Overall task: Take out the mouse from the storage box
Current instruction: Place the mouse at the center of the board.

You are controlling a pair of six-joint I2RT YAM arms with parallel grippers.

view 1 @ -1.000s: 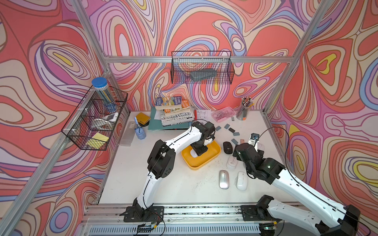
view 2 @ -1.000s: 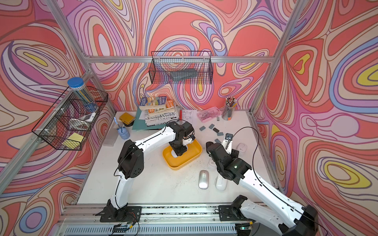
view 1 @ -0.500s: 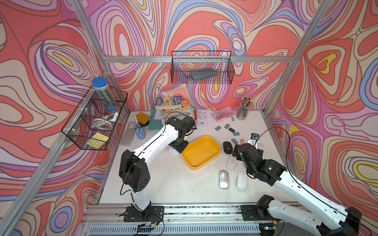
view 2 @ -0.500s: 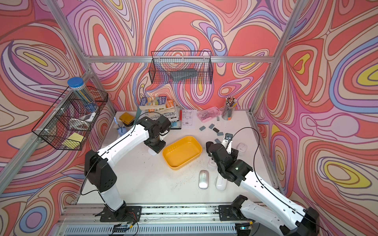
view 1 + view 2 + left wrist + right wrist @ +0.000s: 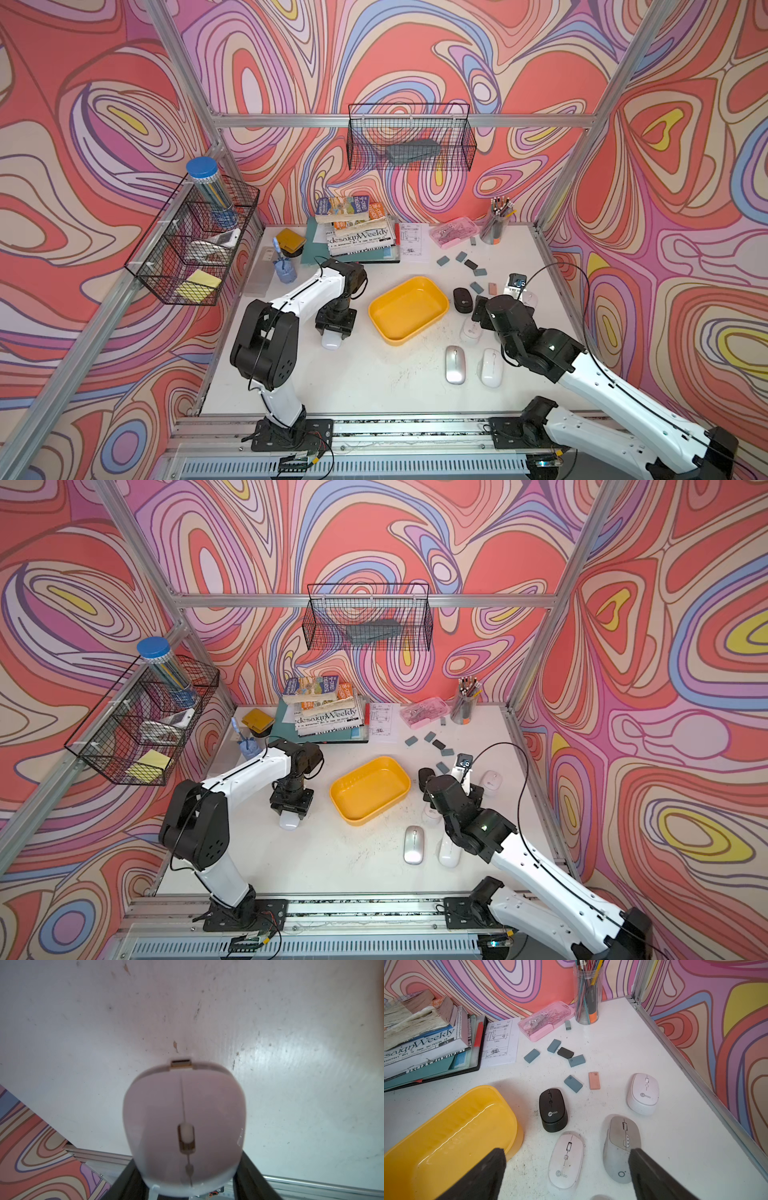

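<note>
Nearly done — storage box (image 5: 408,311) emptied; white mouse (image 5: 332,340) clamped in left claw (image 5: 333,332) left of it, unreleased; right claw (image 5: 566,1169) wide, empty.

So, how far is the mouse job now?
Done: the storage box looks empty, and several mice lie on the table beside it. In hand: the left gripper is shut on a white mouse over the bare table. Left: set it down and release. The right gripper is open.
</note>
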